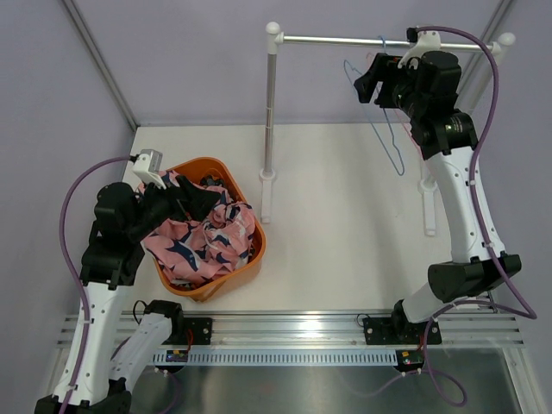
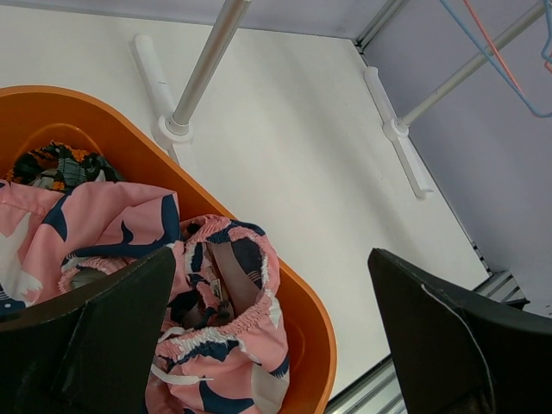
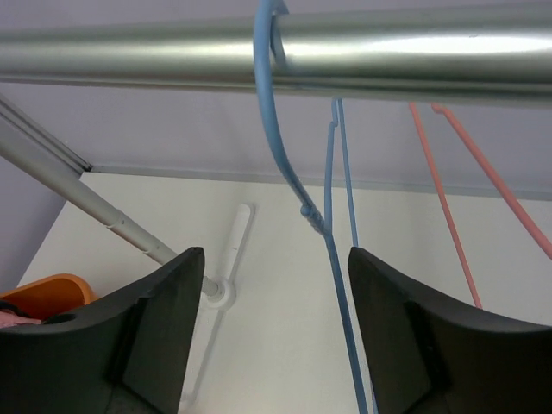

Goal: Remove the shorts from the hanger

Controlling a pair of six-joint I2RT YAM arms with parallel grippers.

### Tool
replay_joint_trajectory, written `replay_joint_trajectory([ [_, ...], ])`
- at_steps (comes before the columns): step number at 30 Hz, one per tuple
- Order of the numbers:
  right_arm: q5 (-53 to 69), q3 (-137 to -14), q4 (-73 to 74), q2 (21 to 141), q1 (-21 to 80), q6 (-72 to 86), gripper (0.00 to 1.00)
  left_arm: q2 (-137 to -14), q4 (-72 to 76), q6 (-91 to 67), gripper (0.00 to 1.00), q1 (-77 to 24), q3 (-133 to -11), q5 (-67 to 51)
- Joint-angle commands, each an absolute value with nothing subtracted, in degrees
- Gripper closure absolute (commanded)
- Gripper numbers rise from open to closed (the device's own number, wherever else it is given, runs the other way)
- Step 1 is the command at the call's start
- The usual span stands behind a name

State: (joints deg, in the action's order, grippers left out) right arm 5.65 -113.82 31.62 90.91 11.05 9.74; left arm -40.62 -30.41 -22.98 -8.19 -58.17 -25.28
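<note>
Nearest the bases, on the left, hovering the left end effector [image 2: 272, 289] over an orange basket [image 1: 200, 163] on the bench [image 1: 345, 216], fingers spread wide and gripping nothing. Holding, inside that basket, both pairs of the shorts: the pink shorts [image 1: 207, 243] heaped on top and spilling toward the near rim, the camouflage shorts [image 2: 56, 164] tucked beneath at the far side, only partly showing. Judging the removal as already done for both garments, and the drop into the basket as complete too.

Farther back, on the right, reaching up to the rail [image 3: 388, 52] with the right end effector [image 3: 272, 267], likewise gaping and clasping nothing, framing the blue hanger [image 3: 274, 155] between its fingers in the wrist view; not telling whether touching it. Hanging just beside that, a pink hanger [image 3: 448, 198], equally bare. Seeing no cloth on either hanger.

Calling next, probably, for backing the right fingers away from the blue wire without snagging or unhooking it, and for lifting the left arm clear of the basket.
</note>
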Motion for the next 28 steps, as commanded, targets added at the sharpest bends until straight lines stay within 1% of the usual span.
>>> replay_joint_trajectory([
  [1, 5.3, -111.1, 31.2, 84.4, 10.6, 11.3, 0.09, -40.5, -29.4, -21.6, 0.01, -8.3, -60.2, -25.0],
  [2, 5.2, -108.5, 30.9, 83.0, 10.7, 11.6, 0.01, -40.4, -29.4, -21.5, 0.01, -8.3, -60.0, -24.8],
  [7, 4.9, -98.3, 29.4, 72.4, 10.5, 15.7, 0.01, -39.3, -28.4, -19.8, 0.01, -9.4, -57.5, -22.4],
  [8, 4.7, -93.7, 28.9, 70.3, 10.7, 16.4, 0.01, -38.8, -28.1, -19.4, 0.01, -9.9, -57.0, -20.9],
  [10, 3.8, -88.4, 26.9, 64.4, 10.7, 18.6, 0.00, -38.3, -27.9, -18.0, 0.01, -11.9, -55.8, -18.4],
  [11, 3.6, -83.1, 26.3, 62.2, 10.6, 19.0, 0.00, -37.8, -27.8, -17.5, 0.01, -12.6, -55.5, -17.6],
  [12, 3.6, -80.5, 25.6, 58.2, 10.6, 19.4, 0.00, -37.4, -27.4, -17.0, 0.01, -13.3, -54.9, -16.4],
  [13, 3.3, -78.2, 25.1, 56.4, 10.6, 19.5, 0.01, -37.2, -27.3, -16.0, 0.01, -14.8, -54.5, -14.0],
  [17, 2.8, -67.7, 25.4, 48.7, 10.6, 20.5, 0.00, -36.1, -26.9, -14.8, 0.01, -16.6, -52.1, -10.7],
  [23, 3.6, -57.3, 24.7, 38.0, 10.7, 21.6, 0.00, -36.1, -26.9, -14.6, 0.01, -16.7, -50.9, -9.4],
  [28, 1.7, -53.7, 24.3, 35.2, 10.6, 20.7, 0.00, -35.8, -26.9, -14.4, 0.01, -16.7, -50.5, -9.4],
])
